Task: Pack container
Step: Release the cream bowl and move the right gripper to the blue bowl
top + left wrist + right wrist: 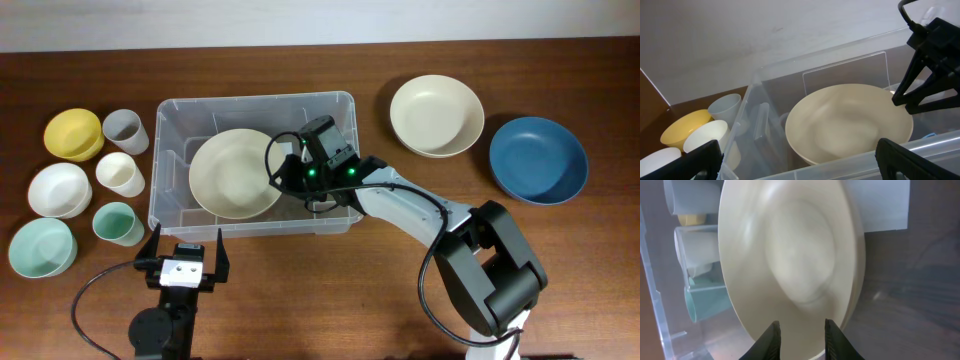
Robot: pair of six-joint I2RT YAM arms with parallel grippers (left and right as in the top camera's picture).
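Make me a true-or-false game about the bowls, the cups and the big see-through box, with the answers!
1. A cream bowl lies inside the container. True.
2. The blue bowl is inside the container too. False: it sits outside, right of the container.
3. The left gripper is open and holds nothing. True.
4. The yellow bowl is next to the blue bowl. False: it is far from it, left of the container.
5. Three cups stand left of the container. True.
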